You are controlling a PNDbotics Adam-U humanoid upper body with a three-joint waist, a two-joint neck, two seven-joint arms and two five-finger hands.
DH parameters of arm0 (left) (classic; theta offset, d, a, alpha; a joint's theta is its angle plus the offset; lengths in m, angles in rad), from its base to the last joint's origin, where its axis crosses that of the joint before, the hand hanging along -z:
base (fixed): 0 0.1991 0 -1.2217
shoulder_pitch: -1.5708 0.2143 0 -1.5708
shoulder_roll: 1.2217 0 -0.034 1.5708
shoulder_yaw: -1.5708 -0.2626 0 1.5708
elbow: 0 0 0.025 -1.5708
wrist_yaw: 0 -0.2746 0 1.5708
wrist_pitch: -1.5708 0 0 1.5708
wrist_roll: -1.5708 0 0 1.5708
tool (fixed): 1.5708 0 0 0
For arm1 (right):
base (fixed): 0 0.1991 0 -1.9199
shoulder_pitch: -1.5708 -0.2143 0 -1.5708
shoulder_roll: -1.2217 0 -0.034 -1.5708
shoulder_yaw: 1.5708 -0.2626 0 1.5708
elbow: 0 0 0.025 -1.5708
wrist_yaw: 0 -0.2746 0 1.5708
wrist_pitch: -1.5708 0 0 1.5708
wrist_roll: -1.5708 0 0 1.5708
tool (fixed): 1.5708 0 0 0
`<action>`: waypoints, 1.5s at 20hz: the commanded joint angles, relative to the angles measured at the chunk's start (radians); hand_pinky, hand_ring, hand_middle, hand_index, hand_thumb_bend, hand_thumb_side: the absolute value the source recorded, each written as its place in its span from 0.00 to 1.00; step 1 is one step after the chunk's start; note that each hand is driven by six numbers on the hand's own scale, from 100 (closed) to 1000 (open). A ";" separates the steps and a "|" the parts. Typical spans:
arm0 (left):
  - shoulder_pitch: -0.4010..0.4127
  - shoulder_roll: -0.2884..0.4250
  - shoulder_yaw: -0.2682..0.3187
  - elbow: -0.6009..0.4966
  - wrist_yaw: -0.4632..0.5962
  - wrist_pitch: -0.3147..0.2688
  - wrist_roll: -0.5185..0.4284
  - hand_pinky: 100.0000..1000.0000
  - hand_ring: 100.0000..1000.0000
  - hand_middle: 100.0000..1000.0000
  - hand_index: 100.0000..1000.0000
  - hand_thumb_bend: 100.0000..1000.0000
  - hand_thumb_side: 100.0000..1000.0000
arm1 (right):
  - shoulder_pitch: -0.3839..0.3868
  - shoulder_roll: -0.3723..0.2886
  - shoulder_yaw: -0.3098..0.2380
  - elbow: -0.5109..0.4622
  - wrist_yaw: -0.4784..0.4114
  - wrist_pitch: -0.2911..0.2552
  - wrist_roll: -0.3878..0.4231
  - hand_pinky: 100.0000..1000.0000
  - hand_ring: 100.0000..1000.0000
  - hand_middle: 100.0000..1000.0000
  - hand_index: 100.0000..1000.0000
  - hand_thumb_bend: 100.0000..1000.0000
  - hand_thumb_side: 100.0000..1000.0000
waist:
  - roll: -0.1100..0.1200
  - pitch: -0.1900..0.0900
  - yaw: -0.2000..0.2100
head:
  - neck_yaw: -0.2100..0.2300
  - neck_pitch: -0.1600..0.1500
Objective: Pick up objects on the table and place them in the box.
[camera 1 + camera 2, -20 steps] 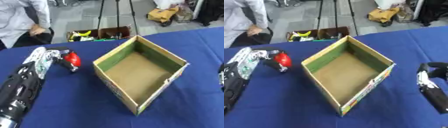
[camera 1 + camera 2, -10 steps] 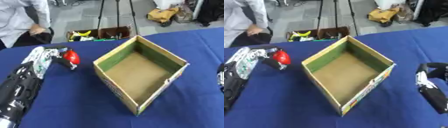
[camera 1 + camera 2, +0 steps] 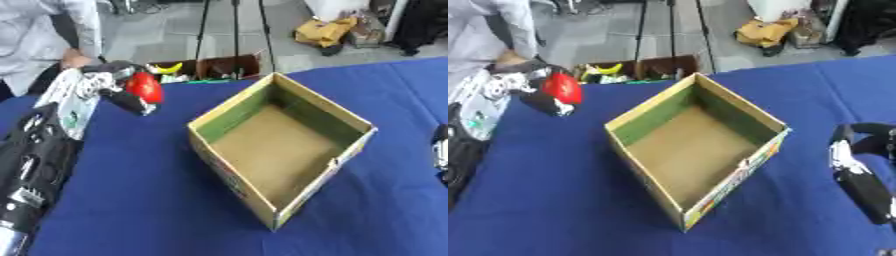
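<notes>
A red object (image 3: 144, 87) is held in the left hand (image 3: 103, 85), whose fingers (image 3: 131, 102) are curled round it, raised above the far left part of the blue table (image 3: 122, 190). The object is kept well apart from the open cardboard box (image 3: 280, 150), which is set near the middle of the table with green inner walls and a bare brown floor. Nothing is seen inside the box. The right hand (image 3: 859, 175) is shown at the right edge, raised over the table beside the box; its fingers are apart.
</notes>
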 commanded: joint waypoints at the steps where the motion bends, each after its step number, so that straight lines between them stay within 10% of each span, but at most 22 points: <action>1: -0.032 0.028 -0.033 -0.095 0.034 -0.029 0.050 0.00 0.41 0.74 0.68 0.00 0.09 | -0.005 -0.014 -0.007 -0.021 -0.006 0.001 -0.005 0.72 0.51 0.37 0.63 0.09 0.40 | -0.004 -0.030 0.001 | -0.001 0.004; 16: 0.018 -0.140 -0.163 -0.455 0.238 0.024 0.031 0.00 0.38 0.67 0.62 0.00 0.16 | -0.014 -0.009 -0.003 -0.021 -0.008 -0.005 -0.009 0.72 0.51 0.38 0.63 0.09 0.39 | -0.003 -0.031 -0.003 | 0.014 -0.004; 30: 0.095 -0.341 -0.252 -0.453 0.050 0.063 0.027 0.00 0.41 0.61 0.58 0.00 0.07 | -0.040 -0.009 -0.011 -0.021 -0.018 -0.014 -0.040 0.72 0.51 0.38 0.63 0.08 0.38 | -0.002 -0.018 -0.014 | 0.024 -0.011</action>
